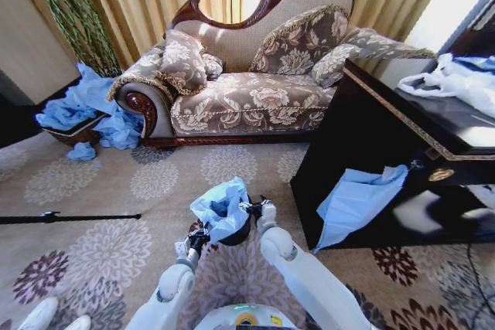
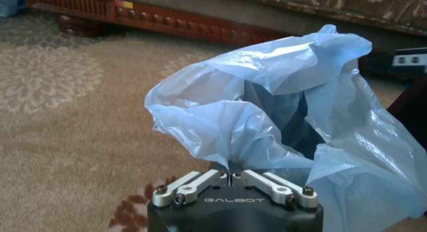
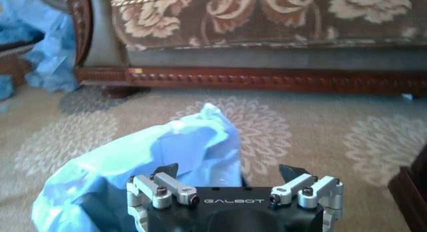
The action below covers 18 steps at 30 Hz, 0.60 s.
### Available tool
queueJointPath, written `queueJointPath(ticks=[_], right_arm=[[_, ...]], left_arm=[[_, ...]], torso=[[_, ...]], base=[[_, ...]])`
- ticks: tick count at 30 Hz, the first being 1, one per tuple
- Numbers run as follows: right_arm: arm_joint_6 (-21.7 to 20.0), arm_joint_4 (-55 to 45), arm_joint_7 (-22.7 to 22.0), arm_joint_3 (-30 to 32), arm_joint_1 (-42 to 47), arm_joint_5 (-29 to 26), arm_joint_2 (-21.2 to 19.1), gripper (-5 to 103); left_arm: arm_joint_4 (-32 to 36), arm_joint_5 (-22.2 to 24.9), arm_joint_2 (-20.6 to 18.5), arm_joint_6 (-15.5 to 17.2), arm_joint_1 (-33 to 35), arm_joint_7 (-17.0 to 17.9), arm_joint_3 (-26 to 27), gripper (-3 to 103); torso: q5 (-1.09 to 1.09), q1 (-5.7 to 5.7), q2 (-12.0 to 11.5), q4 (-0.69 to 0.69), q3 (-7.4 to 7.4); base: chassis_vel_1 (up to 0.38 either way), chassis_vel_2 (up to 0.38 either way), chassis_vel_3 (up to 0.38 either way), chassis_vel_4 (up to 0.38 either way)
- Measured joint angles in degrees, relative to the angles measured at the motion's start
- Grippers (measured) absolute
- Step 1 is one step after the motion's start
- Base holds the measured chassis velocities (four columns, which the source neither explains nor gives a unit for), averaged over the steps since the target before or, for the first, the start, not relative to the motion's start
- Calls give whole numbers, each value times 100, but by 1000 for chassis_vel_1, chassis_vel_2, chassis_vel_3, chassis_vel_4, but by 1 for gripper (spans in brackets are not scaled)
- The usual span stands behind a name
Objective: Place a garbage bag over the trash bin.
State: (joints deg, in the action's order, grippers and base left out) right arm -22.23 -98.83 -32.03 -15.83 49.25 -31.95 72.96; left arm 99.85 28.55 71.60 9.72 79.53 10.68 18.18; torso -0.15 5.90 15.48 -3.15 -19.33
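Head view. You have the trash bin (image 1: 234,234), small, round and black, standing on the patterned carpet (image 1: 116,191) just ahead of both arms, between the floral sofa (image 1: 247,90) and the dark cabinet (image 1: 387,152). The garbage bag (image 1: 220,208) sits bunched over its mouth, light blue, thin, crumpled and slightly see-through. The left pincer (image 1: 199,236) is at the bin's left side, the right pincer (image 1: 257,208) at its right rim. A heap of blue sheets (image 1: 85,110) lies by the sofa's end, well apart.

Left wrist view. Your left pincer (image 2: 230,173) is clamped together on a gathered fold of the bag (image 2: 267,107); the film billows up over the dark bin wall (image 2: 280,112).

Right wrist view. Your right pincer (image 3: 230,174) stands apart, holding nothing, with the bag (image 3: 160,157) just in front of it and to one side.

Handling, as judged: very light, limp, slippery film, likely to tear if pulled hard. Take it at the hem, opposite the left pincer's hold, and stretch gently around the rim.
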Motion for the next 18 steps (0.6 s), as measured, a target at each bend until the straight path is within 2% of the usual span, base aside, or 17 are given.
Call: queueJointPath(ticks=[8,11,14,15,17,18], right_arm=[[-216,386,-349,-434,-479,-62,244,98],[-218,535,-350,-471,-562,-58,313,99],[-172,714,-284,-456,-622,-45,357,88],[-172,714,-284,-456,-622,-45,357,88],[-45,887,-179,-431,-656,5,365,77],[-2,942,-146,-417,-669,24,373,77]], left_arm=[[-39,-29,50,-11,-55,-61,-43,0],[-37,-24,53,-14,-74,-84,-46,0],[-38,-16,46,-45,-82,-128,-34,0],[-38,-16,46,-45,-82,-128,-34,0],[-37,-15,43,-62,-77,-166,-26,0],[-37,-15,43,-65,-73,-182,-24,0]], torso=[[0,0,0,1,0],[0,0,0,0,0],[0,0,0,1,0],[0,0,0,1,0],[0,0,0,0,1],[0,0,0,0,0]], base=[[0,0,0,0],[0,0,0,0],[0,0,0,0],[0,0,0,0],[0,0,0,0],[0,0,0,0]])
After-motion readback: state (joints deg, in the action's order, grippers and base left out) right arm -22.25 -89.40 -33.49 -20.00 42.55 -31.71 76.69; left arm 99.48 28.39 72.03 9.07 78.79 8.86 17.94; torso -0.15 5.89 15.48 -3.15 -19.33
